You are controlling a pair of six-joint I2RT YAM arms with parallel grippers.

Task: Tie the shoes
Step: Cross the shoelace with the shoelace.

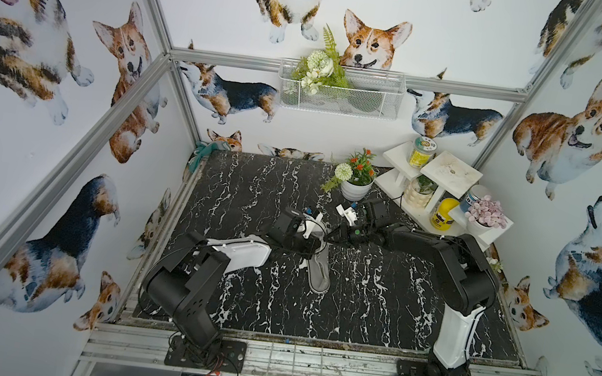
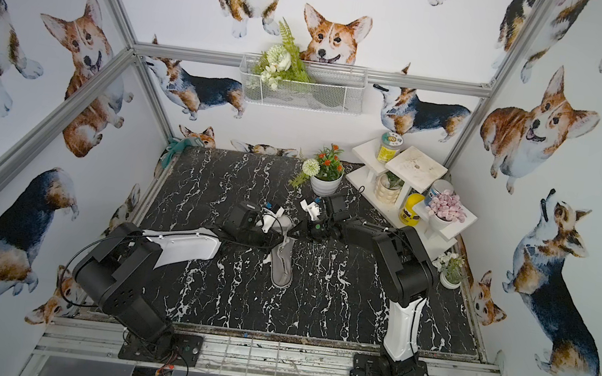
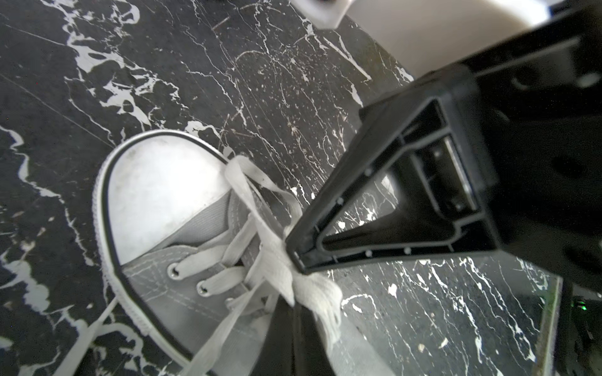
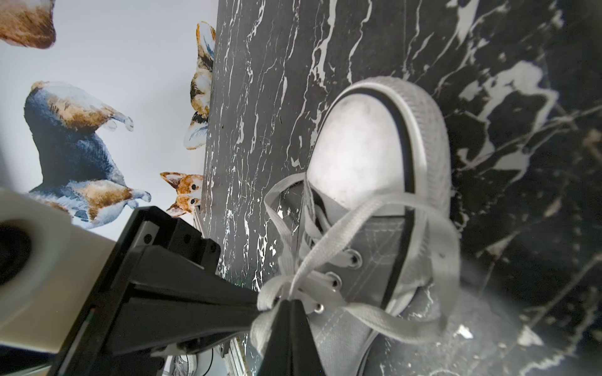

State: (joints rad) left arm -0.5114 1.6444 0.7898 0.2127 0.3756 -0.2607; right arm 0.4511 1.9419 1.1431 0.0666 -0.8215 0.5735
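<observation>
The left gripper (image 4: 258, 301) and right gripper (image 3: 294, 258) were clamped shut on the laces (image 3: 314, 293) of the grey sneaker (image 3: 156, 195); the grips were shown only in the wrist views.

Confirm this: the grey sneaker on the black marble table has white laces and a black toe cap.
Wrong on one point: the toe cap is white, not black, as the right wrist view shows. The rest holds: a grey sneaker on the black marble table, with white laces.

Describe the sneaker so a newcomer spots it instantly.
Find the black marble tabletop; near its middle lies the grey canvas sneaker, toe toward the back wall. Unlike the flowerpots and jars in the far corner, it has a white toe cap and white laces.
</observation>
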